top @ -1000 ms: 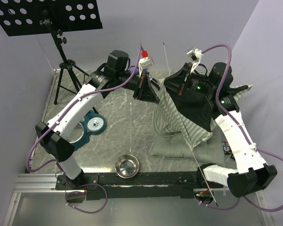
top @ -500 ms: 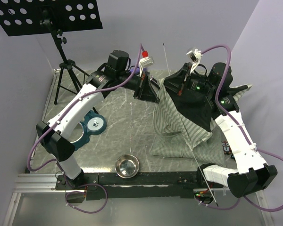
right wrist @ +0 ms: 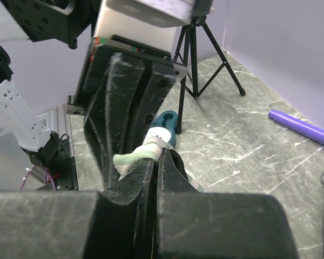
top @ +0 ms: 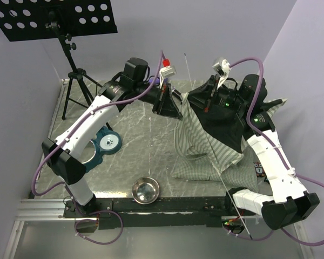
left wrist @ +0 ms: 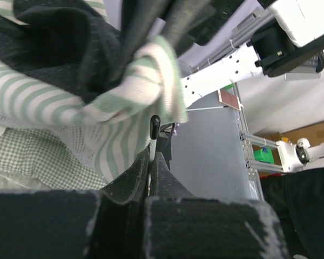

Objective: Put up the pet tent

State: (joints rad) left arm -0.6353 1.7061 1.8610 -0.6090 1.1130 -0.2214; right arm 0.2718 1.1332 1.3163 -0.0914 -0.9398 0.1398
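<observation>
The pet tent (top: pixel 213 135) is a heap of green-and-white striped fabric with dark lining, lying on its grey-green checked cushion mat (top: pixel 197 167) at the centre right. My left gripper (top: pixel 176 111) is at the tent's upper left corner. In the left wrist view it (left wrist: pixel 153 155) is shut on a thin white pole (left wrist: pixel 151 148) with a black tip, just under the striped fabric (left wrist: pixel 65 102). My right gripper (top: pixel 191 100) faces it from the other side. In the right wrist view it (right wrist: pixel 159 155) is shut on a rolled green-and-white fabric edge (right wrist: pixel 137 156).
A steel bowl (top: pixel 145 190) sits near the front edge. The teal bowl holder (top: pixel 105 143) lies at the left. A music stand tripod (top: pixel 73 91) stands at the back left. A loose thin pole (top: pixel 232 199) runs from the tent to the front rail. A purple tube (right wrist: pixel 302 129) lies behind.
My right arm has shifted very slightly. My left arm has stayed put.
</observation>
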